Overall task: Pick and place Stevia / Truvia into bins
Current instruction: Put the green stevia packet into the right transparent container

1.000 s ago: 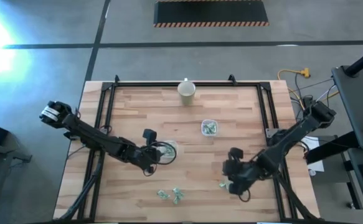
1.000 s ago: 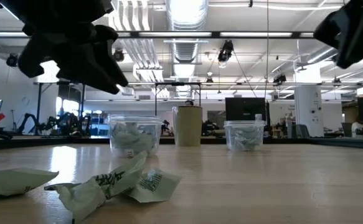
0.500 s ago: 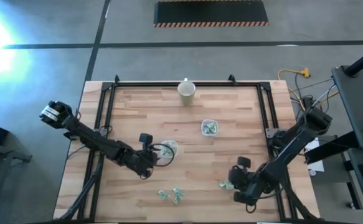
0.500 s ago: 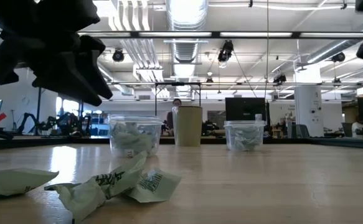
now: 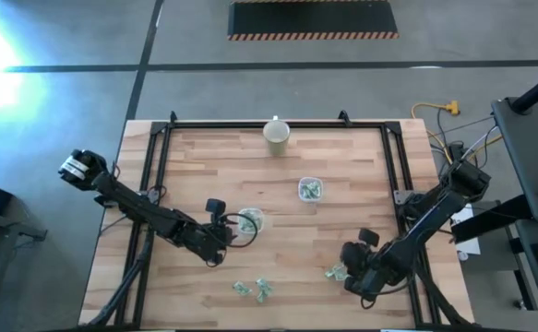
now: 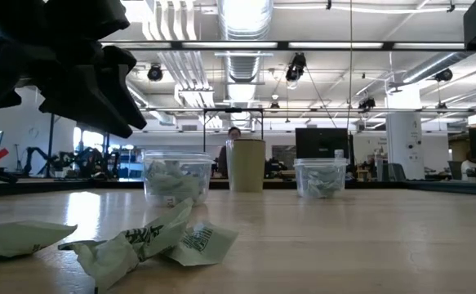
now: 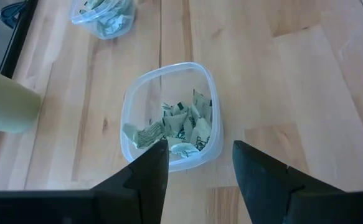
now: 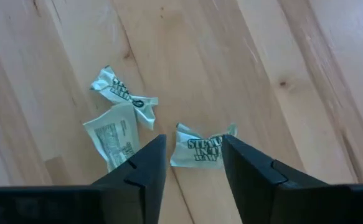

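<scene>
Hovering just short of the near bin (image 7: 170, 114), the left claw (image 7: 198, 163) is holding its fingers spread with nothing between them; that bin is sitting just ahead of its tips, showing a loose heap of crumpled green-and-white packets (image 7: 175, 127) inside. A second bin (image 5: 310, 190) is standing farther out beyond the first, well apart from both claws, and it too is carrying packets. A cream cup (image 5: 277, 135) is standing past both bins at the far edge of the table (image 5: 361, 184); what it is holding cannot be told.

The right claw (image 8: 193, 163) is hanging spread and empty over the wood, with one loose packet (image 8: 201, 149) lying just ahead between its fingertips. Two more loose packets (image 8: 120, 115) are lying touching each other just off to one side of it.

Counted: two bins, one cup, at least five loose packets on the table; packets inside the bins are too jumbled to count
</scene>
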Robot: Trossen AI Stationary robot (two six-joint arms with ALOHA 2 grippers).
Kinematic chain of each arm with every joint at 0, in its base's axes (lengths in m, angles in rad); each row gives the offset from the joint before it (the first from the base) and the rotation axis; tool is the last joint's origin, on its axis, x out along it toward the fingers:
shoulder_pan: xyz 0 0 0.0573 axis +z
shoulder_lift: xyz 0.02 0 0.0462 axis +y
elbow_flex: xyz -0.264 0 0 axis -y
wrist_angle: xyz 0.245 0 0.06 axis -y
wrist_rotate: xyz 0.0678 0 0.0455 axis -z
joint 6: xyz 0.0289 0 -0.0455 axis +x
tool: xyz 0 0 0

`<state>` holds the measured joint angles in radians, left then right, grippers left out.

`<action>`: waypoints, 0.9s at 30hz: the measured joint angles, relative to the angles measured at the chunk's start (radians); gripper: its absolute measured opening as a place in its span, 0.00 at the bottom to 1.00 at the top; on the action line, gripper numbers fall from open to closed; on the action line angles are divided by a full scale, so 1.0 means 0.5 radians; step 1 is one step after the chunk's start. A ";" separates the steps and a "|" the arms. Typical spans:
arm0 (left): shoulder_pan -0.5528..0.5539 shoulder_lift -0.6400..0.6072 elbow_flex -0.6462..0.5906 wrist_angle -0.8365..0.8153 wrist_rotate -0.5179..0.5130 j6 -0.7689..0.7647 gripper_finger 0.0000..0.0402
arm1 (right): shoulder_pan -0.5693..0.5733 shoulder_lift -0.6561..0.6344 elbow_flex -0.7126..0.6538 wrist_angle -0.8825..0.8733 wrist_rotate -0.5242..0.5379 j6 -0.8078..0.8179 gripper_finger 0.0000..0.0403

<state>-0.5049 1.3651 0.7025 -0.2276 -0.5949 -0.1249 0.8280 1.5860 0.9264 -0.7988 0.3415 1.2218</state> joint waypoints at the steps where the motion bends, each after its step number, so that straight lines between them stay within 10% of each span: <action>1: 0.000 -0.001 0.000 0.000 -0.001 0.000 0.40 | -0.002 0.000 -0.003 -0.004 -0.002 0.003 0.37; 27: 0.000 -0.001 0.000 0.001 -0.002 0.002 0.40 | -0.027 0.000 -0.244 0.250 -0.021 0.108 0.44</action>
<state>-0.5049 1.3647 0.7025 -0.2272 -0.5957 -0.1242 0.8146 1.5860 0.8047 -0.6737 0.3309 1.2757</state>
